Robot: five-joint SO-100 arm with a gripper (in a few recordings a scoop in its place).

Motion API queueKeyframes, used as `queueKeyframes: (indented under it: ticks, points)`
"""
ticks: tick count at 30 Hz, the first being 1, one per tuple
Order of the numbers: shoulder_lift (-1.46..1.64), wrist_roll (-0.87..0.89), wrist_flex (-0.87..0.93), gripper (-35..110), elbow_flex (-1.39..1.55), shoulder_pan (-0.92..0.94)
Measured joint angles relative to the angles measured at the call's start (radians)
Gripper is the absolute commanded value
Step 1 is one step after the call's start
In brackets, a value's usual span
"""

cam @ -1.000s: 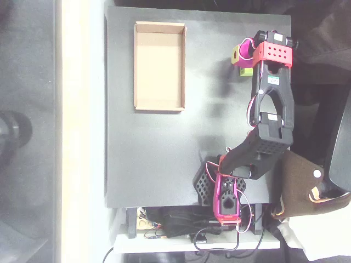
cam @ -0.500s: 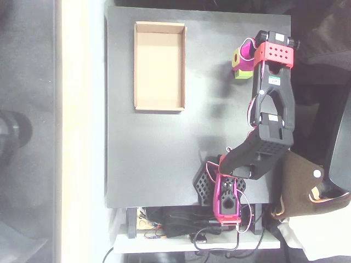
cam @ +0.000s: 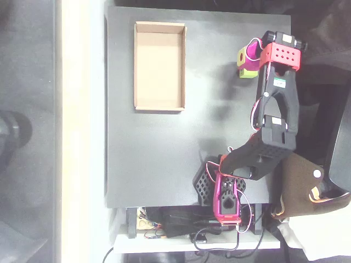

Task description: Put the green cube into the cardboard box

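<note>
The green cube (cam: 244,64) is at the black table's far right in the overhead view, well to the right of the cardboard box (cam: 159,66). My gripper (cam: 249,55), with pink fingers (cam: 253,50) under a red wrist block, sits over the cube's right side and is shut on it. The fingers hide part of the cube. The tan box lies empty at the upper left of the table, its long side running top to bottom.
The black table (cam: 159,159) ends close to the right of the cube. The arm's base (cam: 225,192) stands at the bottom edge amid cables. A brown bag (cam: 301,186) lies off the table at the lower right.
The gripper and the cube have shifted together slightly to the right and a little down the picture. The box has not moved.
</note>
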Motion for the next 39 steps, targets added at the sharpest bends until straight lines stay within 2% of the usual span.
queueKeyframes:
  ticks: [23, 32, 39]
  points:
    - [0.426, 0.005, 0.012, 3, -0.259, 0.0]
    - [0.483, 0.006, 0.012, 3, -0.261, -0.181]
    - [0.483, 0.006, 0.012, 3, -0.261, -0.462]
